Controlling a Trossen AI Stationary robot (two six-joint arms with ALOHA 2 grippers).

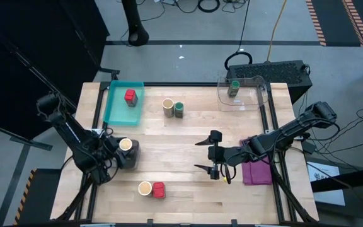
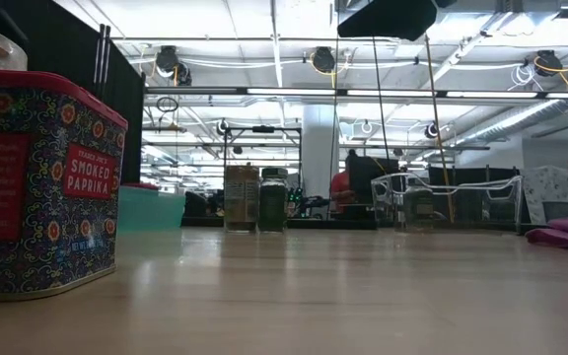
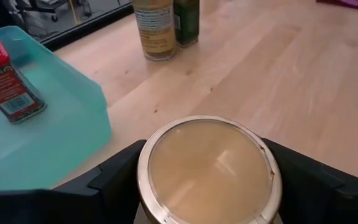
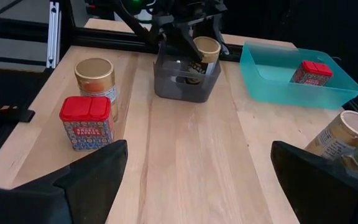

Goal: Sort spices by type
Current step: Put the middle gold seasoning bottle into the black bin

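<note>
My left gripper [image 1: 126, 146] is opening around a tan jar with a cream top [image 3: 207, 171] over a dark grey bin [image 4: 185, 81] at the table's left. My right gripper [image 1: 201, 155] is open and empty over the table's middle; its fingers show in the right wrist view [image 4: 199, 155]. A red jar [image 1: 130, 96] lies in the teal tray [image 1: 115, 110]. A tan jar [image 1: 167, 107] and a green-lidded jar [image 1: 179, 110] stand side by side. Another tan jar [image 1: 145, 188] and a red jar [image 1: 159, 190] stand near the front edge. A second green-lidded jar [image 1: 234, 88] stands in a clear bin [image 1: 257, 94]. My left gripper has the tan jar between its two fingers [image 3: 114, 180], on opposite sides of the jar just below its lid rim [image 3: 143, 186]. The fingers slant down from the table's left. The jar stands upright at the grey bin's rim [image 4: 207, 46]; I cannot tell whether its base rests inside.
A purple cloth [image 1: 257, 170] lies under my right arm at the table's right. In the low view the red paprika tin [image 2: 37, 177] fills the left foreground. Bare wood lies between the two grippers and along the near edge to the right.
</note>
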